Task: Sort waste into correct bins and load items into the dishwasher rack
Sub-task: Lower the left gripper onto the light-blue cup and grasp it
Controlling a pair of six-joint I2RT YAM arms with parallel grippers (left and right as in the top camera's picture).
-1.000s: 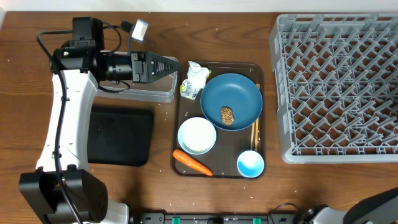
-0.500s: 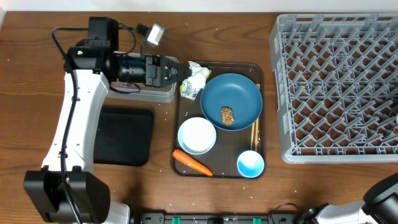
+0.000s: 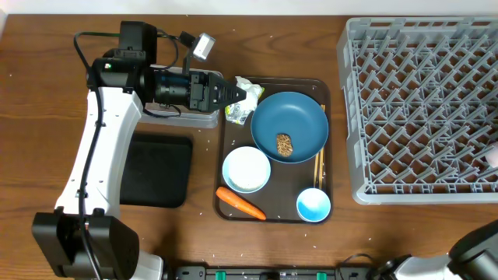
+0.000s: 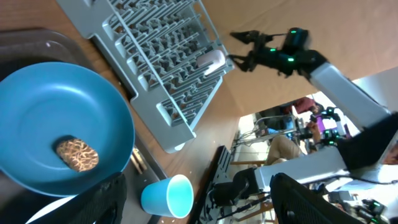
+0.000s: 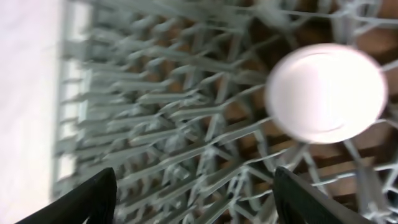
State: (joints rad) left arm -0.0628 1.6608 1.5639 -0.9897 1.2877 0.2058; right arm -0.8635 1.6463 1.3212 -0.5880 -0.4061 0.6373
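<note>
Fingers (image 5: 93,199) of the right gripper (image 5: 193,169) are spread wide, nothing held; a small cup (image 5: 326,93), seen as a pale round disc, is set among the rack's (image 5: 186,124) pegs near its right edge.

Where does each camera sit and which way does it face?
Overhead: above the table, looking straight down; left arm and rack show.
Left wrist: high over the table, facing the rack; its left fingers below, right gripper beyond.
Right wrist: above the rack, looking down; its right fingers below.
Shared: both wrist views catch the pale cup in the rack.
</note>
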